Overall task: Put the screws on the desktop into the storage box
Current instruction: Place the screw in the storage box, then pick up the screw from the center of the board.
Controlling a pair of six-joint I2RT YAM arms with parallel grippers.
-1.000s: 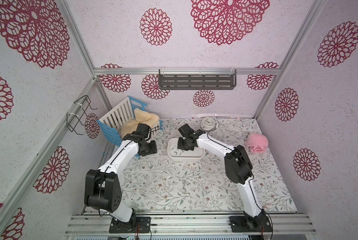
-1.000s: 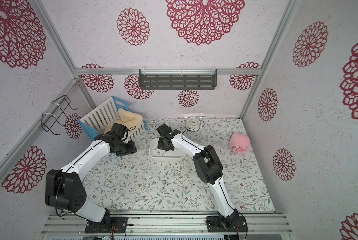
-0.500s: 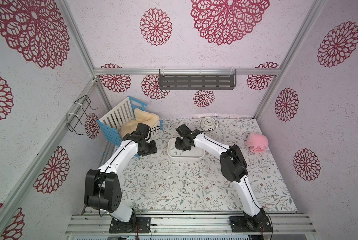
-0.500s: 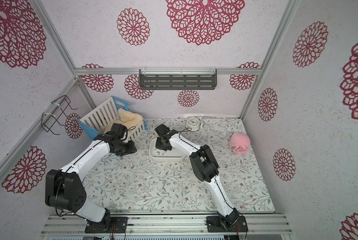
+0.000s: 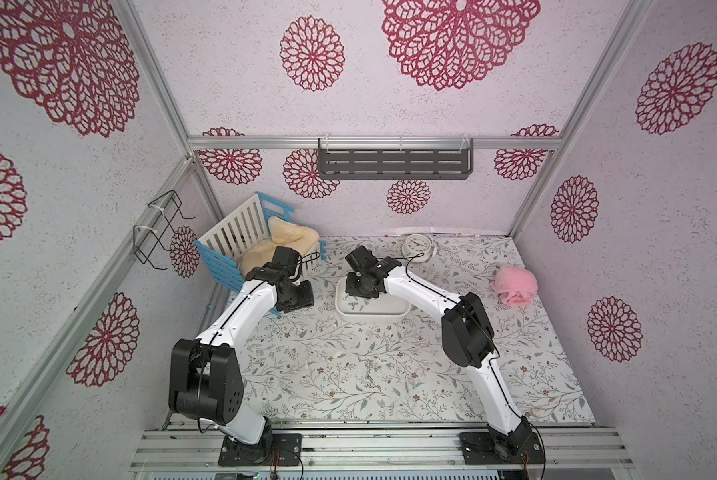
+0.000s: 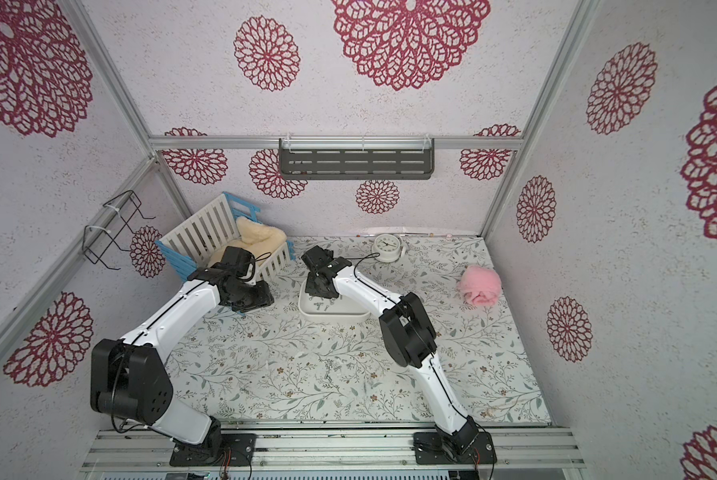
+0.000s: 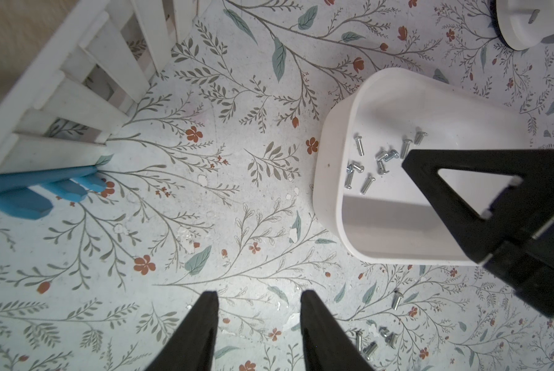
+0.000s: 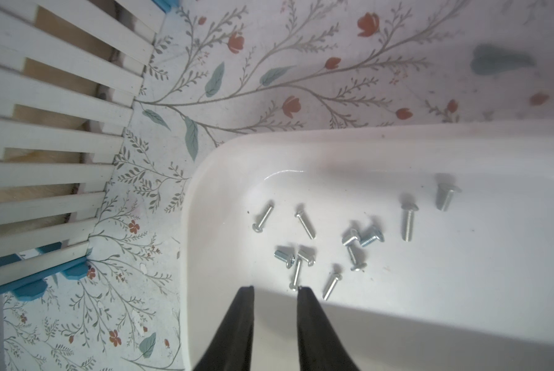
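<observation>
The white storage box [image 5: 402,312] [image 6: 359,313] stands on the vine-printed desktop [image 5: 307,374]. Several screws [image 8: 349,244] [image 7: 378,160] lie loose on its floor. My right gripper [image 8: 275,289] [image 5: 359,286] hangs over the box's left end, open, with nothing between its fingers. One of its fingers [image 7: 420,162] shows above the box in the left wrist view. More screws [image 5: 373,368] [image 6: 335,368] [image 7: 378,337] lie on the desktop, nearer the front. My left gripper [image 7: 259,294] [image 5: 296,297] is open and empty above bare desktop, left of the box.
A blue-and-white slatted crate [image 5: 240,245] with cream fleece stands at the back left, close to my left arm. A small white clock [image 5: 417,245] sits behind the box. A pink fluffy thing [image 5: 515,284] lies at the right. A grey shelf [image 5: 394,164] hangs on the back wall.
My right gripper's jaws have parted from shut, and it has shifted a little to the left over the box. The left arm has not moved.
</observation>
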